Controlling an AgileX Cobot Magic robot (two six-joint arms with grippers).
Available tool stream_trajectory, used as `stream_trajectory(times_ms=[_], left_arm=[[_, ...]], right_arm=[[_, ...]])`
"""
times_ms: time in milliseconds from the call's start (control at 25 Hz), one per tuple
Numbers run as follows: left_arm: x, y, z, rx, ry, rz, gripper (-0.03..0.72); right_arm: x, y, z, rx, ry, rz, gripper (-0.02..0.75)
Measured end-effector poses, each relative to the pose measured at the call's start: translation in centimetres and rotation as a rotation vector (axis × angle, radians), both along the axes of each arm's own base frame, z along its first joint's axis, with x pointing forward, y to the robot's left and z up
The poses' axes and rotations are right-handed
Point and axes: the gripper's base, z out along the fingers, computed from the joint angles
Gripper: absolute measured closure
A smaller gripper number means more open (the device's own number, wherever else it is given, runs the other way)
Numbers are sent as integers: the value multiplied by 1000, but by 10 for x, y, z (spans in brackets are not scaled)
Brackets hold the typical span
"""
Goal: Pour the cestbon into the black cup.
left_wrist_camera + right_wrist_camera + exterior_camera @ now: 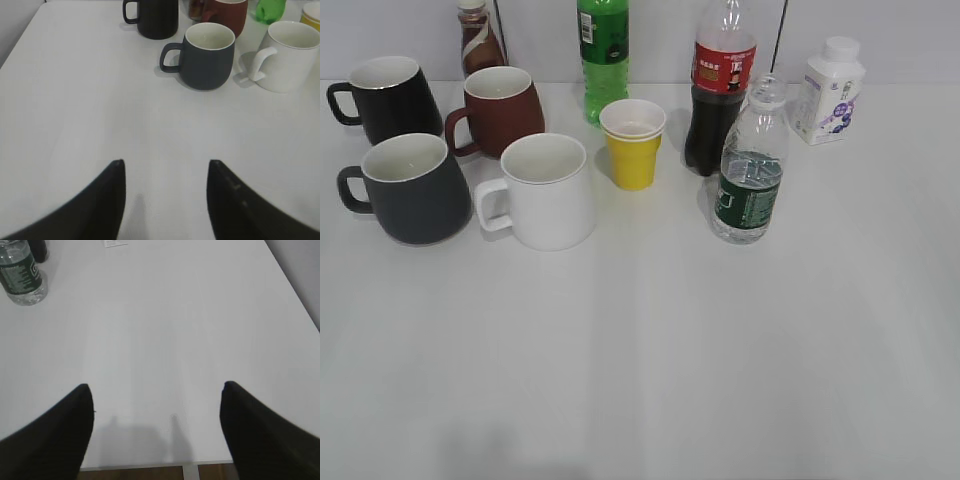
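Left gripper (166, 172): I see jaws apart, holding nothing.
Right gripper (157, 395): spread wide, near table edge (150, 463).
Cestbon (749, 180): upright, beside cola bottle (718, 90).
Black cup (412, 188): behind grey mug (548, 190).

The water bottle (749, 178) is clear, ribbed plastic with a glossy dark green label. The grey mug (412, 187) looks like matt ceramic, white and smooth inside. The black mug (388, 97) behind it is glossier. The table (650, 350) is smooth, matt white. The yellow cup (633, 143) looks like paper.
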Motion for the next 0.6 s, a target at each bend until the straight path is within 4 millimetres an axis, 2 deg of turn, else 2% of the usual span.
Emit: stream_trajectory(times_ms=[360,600], left_arm=[[0,0,0,0,0,1,309],[0,0,0,0,0,1,345]], right_arm=[[0,0,0,0,0,0,148],[0,0,0,0,0,0,148]])
